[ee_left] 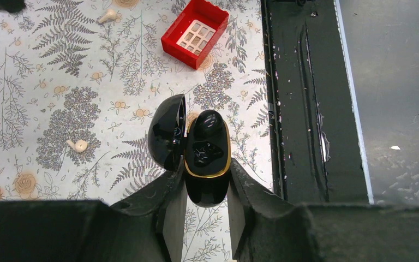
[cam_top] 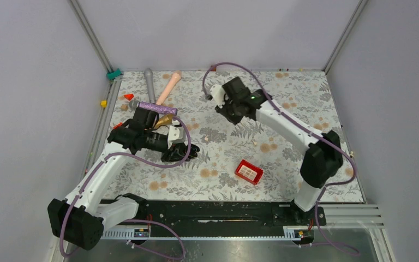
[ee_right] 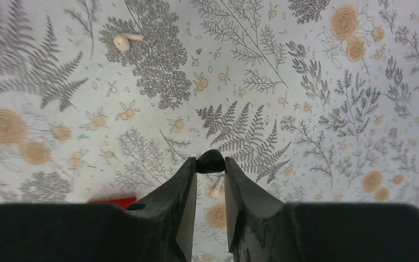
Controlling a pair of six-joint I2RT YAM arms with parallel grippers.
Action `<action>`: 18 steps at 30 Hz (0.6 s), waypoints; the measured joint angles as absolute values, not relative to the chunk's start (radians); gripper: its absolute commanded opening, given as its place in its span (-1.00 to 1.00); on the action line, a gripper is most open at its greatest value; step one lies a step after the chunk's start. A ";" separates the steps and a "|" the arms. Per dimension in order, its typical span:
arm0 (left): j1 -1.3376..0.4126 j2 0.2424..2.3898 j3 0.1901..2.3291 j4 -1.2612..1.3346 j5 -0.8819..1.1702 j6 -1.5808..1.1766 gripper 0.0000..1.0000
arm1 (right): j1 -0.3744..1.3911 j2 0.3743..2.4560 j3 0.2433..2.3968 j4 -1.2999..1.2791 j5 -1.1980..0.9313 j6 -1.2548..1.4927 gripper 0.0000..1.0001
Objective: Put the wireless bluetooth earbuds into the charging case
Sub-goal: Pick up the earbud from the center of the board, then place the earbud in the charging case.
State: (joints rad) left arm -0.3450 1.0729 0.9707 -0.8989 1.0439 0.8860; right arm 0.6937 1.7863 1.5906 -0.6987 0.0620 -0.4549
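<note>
My left gripper (ee_left: 206, 173) is shut on the black charging case (ee_left: 207, 185), which has a gold rim and a lid (ee_left: 166, 131) swung open to the left. It holds the case at the mat's left middle (cam_top: 183, 153). My right gripper (ee_right: 210, 164) is shut on a black earbud (ee_right: 210, 161) at its fingertips, above the mat at the back centre (cam_top: 223, 106). Cream earbuds lie loose on the mat: one left of the case (ee_left: 79, 146) and one farther off, near the red box (ee_left: 108, 15).
A red box (cam_top: 249, 172) with a white grid insert sits at the front centre of the floral mat. A pink stick (cam_top: 169, 86), a grey rod (cam_top: 149, 83), a purple bar (cam_top: 155, 107) and a small red cone (cam_top: 129, 96) lie at the back left. The black rail (cam_top: 213, 213) runs along the near edge.
</note>
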 measured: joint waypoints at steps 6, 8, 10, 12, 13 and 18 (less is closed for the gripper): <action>-0.345 1.111 0.995 -0.900 1.046 0.873 -1.00 | 0.579 1.604 1.503 -0.637 -0.150 -0.339 -0.49; -0.345 1.145 1.021 -0.900 1.046 0.863 -1.00 | 0.567 1.533 1.467 -0.622 -0.208 -0.310 -0.47; -0.345 1.190 1.060 -0.900 1.045 0.850 -1.00 | 0.570 1.451 1.434 -0.601 -0.274 -0.278 -0.45; -0.345 1.239 1.107 -0.896 1.048 0.824 -1.00 | 0.574 1.372 1.412 -0.575 -0.328 -0.245 -0.45; -0.345 1.264 1.132 -0.890 1.051 0.807 -1.00 | 0.574 1.332 1.404 -0.560 -0.354 -0.228 -0.45; -0.354 1.359 1.219 -0.831 1.093 0.702 -1.00 | 0.574 1.190 1.389 -0.472 -0.451 -0.150 -0.39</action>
State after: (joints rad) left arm -0.3542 1.3594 1.2190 -0.8310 1.0927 0.7025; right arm 0.5743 1.1900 1.3891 -0.4721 -0.4515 -0.1497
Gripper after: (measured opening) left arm 0.290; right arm 0.304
